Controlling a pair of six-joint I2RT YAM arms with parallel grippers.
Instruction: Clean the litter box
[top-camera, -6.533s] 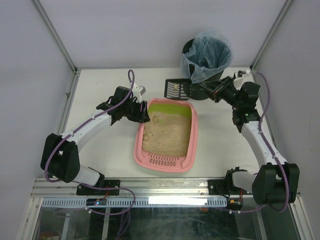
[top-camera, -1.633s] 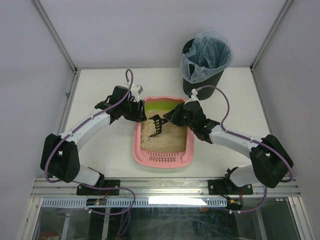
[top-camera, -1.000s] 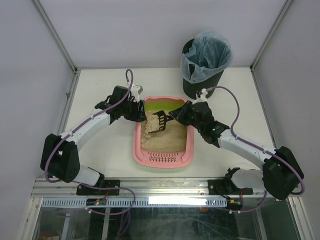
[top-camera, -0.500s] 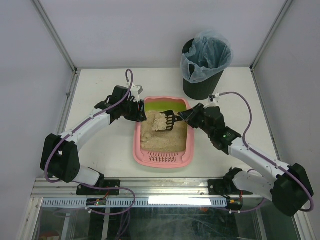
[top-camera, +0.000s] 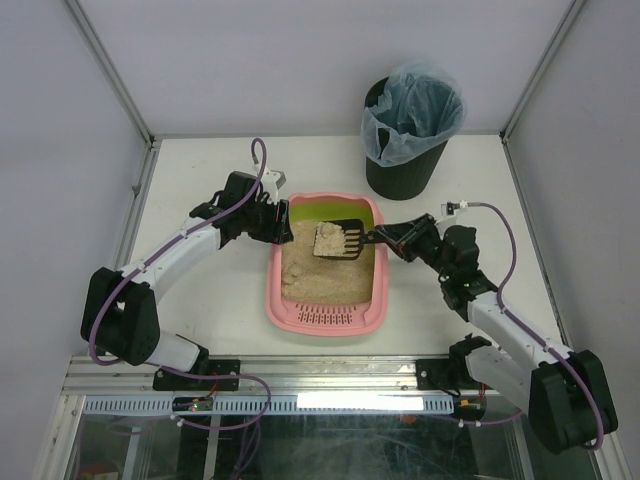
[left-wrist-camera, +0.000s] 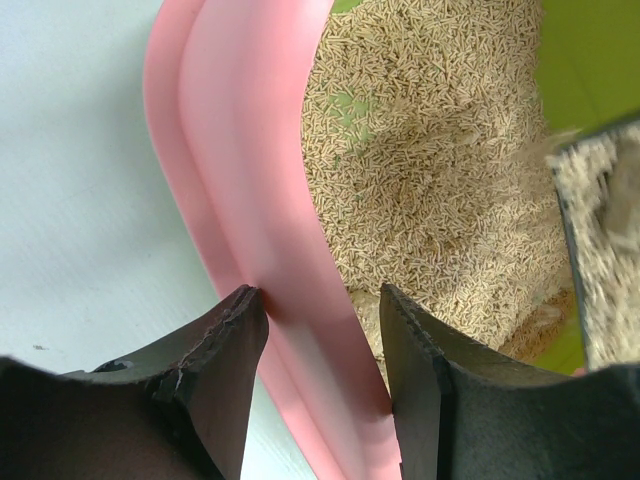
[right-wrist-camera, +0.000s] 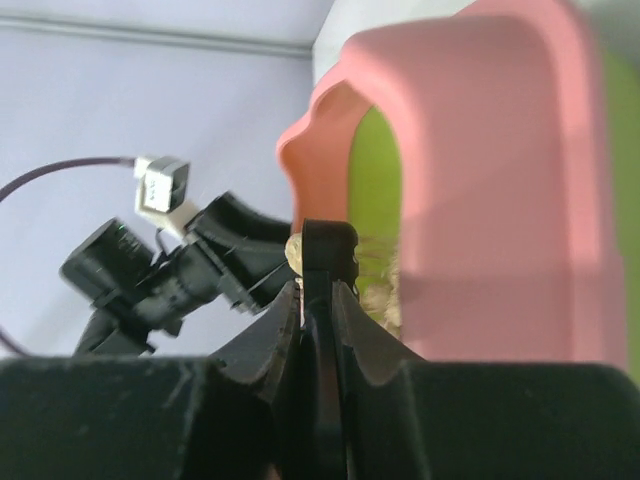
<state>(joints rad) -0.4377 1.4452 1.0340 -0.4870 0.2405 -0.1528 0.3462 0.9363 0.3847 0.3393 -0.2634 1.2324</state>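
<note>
up close, left claw (left-wrist-camera: 318, 300) grips litter box (left-wrist-camera: 245, 180) rim; overhead, right claw (top-camera: 386, 237) clamps scoop (top-camera: 338, 241).

A black slotted scoop (top-camera: 337, 240) juts sideways from the right gripper (top-camera: 383, 238), its thin handle pinched tight between the fingers. Its tray is loaded with beige litter (top-camera: 327, 238). Beyond that gripper and well apart from it stands a black round bin (top-camera: 400, 175), lined with a bluish plastic bag (top-camera: 418, 105), at the far edge of a white table (top-camera: 200, 170). Pale grey walls with metal frame posts (top-camera: 110, 70) enclose the table.
</note>
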